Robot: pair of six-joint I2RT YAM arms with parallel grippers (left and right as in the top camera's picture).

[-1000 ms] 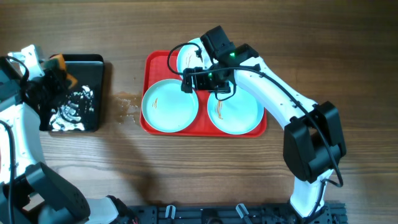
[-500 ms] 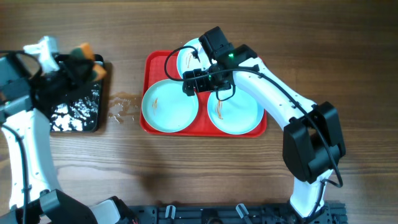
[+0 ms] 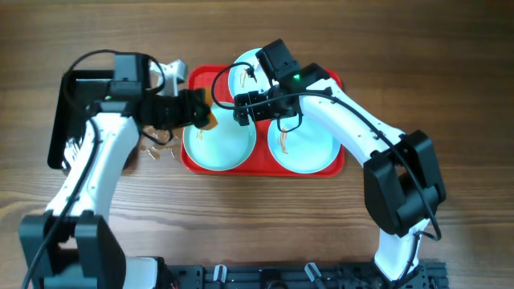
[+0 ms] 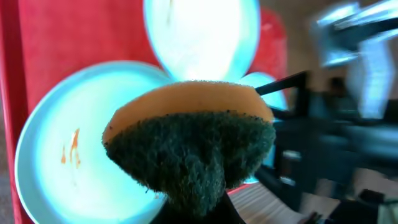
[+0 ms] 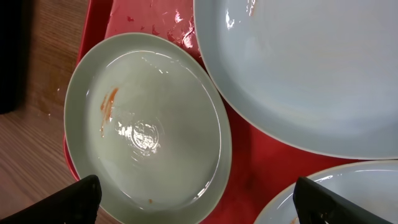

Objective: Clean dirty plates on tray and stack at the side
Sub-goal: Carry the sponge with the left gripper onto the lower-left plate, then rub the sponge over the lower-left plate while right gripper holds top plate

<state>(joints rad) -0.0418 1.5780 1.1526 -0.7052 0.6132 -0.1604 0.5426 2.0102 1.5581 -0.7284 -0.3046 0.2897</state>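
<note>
On a wooden table (image 3: 418,48), the red tray (image 3: 262,165) sits centre stage carrying all three plates, none yet stacked at the side; a smaller black tray (image 3: 58,128) lies at its nine o'clock, apparently the washing station, with a wet patch (image 3: 157,146) on the wood between them; the near-left plate (image 3: 225,144) fills the tray's seven o'clock, the near-right plate (image 3: 313,148) its five o'clock and the far plate (image 3: 245,68) its twelve, the last half hidden beneath the right arm; the right gripper (image 5: 198,200), jaws spread wide and holding nothing, hovers over the gap where the three rims meet, seemingly placed to steady or lift a plate during the scrub; the left gripper (image 3: 193,108) is clamped on a sponge (image 4: 193,143), orange sponge face leading, at the near-left plate's ten o'clock edge, likely so the soft side meets the dirt first; whether it touches the plate cannot be told; thin orange smears (image 3: 201,131) on that plate, and on its neighbour, mark the work ahead
</note>
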